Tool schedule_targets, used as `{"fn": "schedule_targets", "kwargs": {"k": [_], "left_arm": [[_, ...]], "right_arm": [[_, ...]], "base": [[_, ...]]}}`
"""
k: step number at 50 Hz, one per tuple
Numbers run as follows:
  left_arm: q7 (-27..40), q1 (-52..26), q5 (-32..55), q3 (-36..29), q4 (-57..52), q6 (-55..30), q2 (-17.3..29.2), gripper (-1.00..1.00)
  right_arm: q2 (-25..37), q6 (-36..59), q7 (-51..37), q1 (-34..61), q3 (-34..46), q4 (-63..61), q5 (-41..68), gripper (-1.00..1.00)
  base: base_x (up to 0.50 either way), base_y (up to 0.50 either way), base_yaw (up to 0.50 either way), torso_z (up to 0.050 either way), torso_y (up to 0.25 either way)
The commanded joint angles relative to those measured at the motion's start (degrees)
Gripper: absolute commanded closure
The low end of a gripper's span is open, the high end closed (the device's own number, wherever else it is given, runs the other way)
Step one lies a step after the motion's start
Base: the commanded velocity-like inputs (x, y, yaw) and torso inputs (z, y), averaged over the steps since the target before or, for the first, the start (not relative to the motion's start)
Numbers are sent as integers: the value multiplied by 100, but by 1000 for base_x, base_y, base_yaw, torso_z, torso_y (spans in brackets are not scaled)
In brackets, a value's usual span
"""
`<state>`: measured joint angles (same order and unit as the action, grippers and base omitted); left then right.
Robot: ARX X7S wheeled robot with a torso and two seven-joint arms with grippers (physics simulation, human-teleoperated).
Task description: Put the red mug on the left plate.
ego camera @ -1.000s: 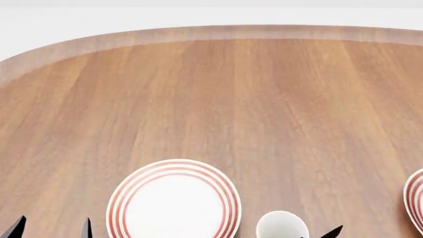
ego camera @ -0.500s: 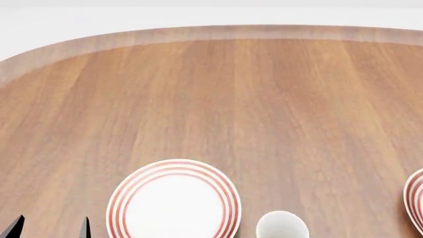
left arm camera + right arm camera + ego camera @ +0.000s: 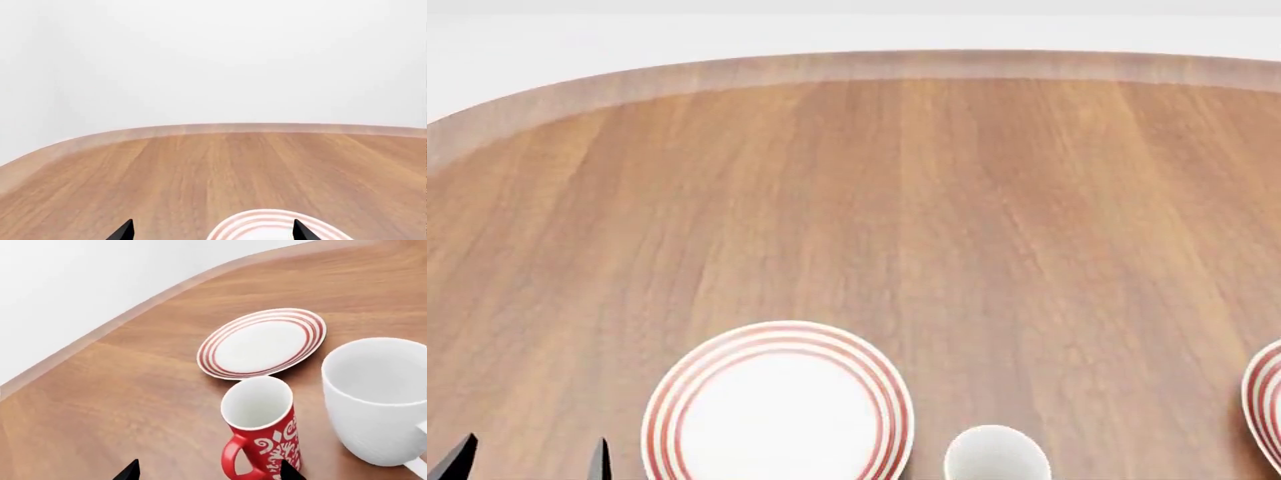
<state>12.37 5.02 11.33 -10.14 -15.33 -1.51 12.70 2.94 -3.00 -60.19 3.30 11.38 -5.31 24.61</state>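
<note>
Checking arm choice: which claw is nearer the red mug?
Right. The right claw is open with the red mug just ahead between its tips; the left claw faces the left plate, no mug visible.

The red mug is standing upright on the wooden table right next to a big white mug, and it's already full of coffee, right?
Not quite. The right wrist view looks into the red mug, and it is empty: only its white inside shows. The rest holds: it stands upright on the wooden table beside the larger white mug.
</note>
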Motion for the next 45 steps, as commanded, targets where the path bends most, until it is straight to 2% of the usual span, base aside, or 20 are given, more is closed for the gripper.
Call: {"fn": "schedule_targets", "kwargs": {"k": [1,45], "left_arm": [[55,23,58,-47,-60,8,62,-100],[173,16,155,-169,-80,63,192,-100]], "right_arm": [[-140,-183,-194,922,-316,1503,343,-100],[-27,-414,-687,1506,4,2258,673,-100]], "base": [[0,0,0,0,0],[0,0,0,0,0]]}}
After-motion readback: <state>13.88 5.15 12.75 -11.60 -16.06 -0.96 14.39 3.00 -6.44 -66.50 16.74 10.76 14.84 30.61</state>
